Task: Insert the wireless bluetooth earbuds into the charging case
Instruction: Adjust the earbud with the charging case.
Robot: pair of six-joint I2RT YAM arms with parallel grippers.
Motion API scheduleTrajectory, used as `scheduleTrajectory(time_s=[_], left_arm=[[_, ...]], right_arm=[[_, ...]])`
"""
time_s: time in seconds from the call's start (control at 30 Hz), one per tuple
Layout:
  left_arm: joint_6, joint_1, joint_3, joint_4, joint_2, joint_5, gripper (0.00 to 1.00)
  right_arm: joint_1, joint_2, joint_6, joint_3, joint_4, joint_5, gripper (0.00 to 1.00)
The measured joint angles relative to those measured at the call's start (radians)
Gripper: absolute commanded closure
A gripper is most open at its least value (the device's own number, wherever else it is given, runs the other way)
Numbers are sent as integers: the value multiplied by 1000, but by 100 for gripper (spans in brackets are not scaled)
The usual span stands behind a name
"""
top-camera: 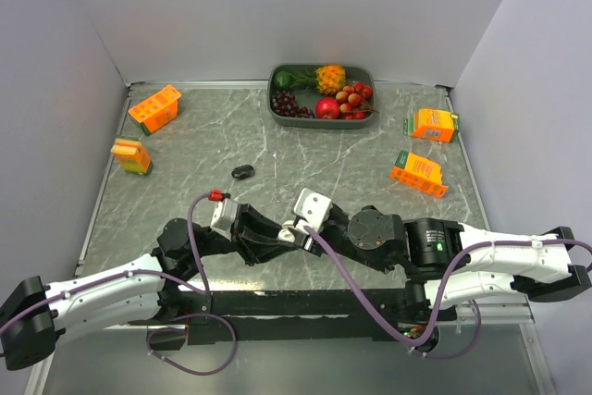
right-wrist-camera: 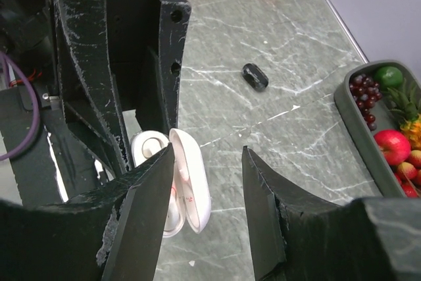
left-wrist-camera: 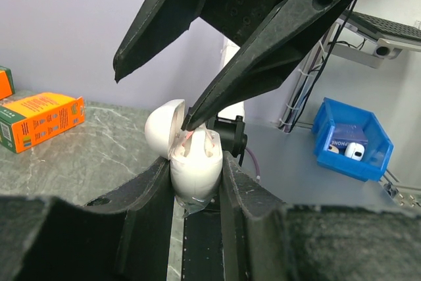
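A white charging case (left-wrist-camera: pixel 194 176) with its lid (left-wrist-camera: pixel 163 122) flipped open stands upright between the fingers of my left gripper (left-wrist-camera: pixel 195 162), which is shut on it. It also shows in the top view (top-camera: pixel 288 236) and in the right wrist view (right-wrist-camera: pixel 197 189). My right gripper (right-wrist-camera: pixel 207 156) is open right above the case. One of its fingertips (left-wrist-camera: pixel 191 120) touches the case's open mouth. White rounded shapes sit in the case's sockets (left-wrist-camera: pixel 209 141); I cannot tell whether they are earbuds. No loose earbud is visible. A small black oval object (top-camera: pixel 243 171) lies on the table beyond both grippers.
A grey tray (top-camera: pixel 274 108) of fruit stands at the back centre. Orange cartons lie at the back left (top-camera: pixel 154 108), left (top-camera: pixel 131 155), back right (top-camera: pixel 433 124) and right (top-camera: pixel 418 173). Walls enclose the table on three sides.
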Motion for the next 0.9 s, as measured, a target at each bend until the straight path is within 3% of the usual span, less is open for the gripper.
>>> scheduleTrajectory(time_s=[0.9], left_arm=[[8, -6, 0, -72, -18, 18, 99]], right_arm=[[-5, 31, 14, 12, -71, -47, 47]])
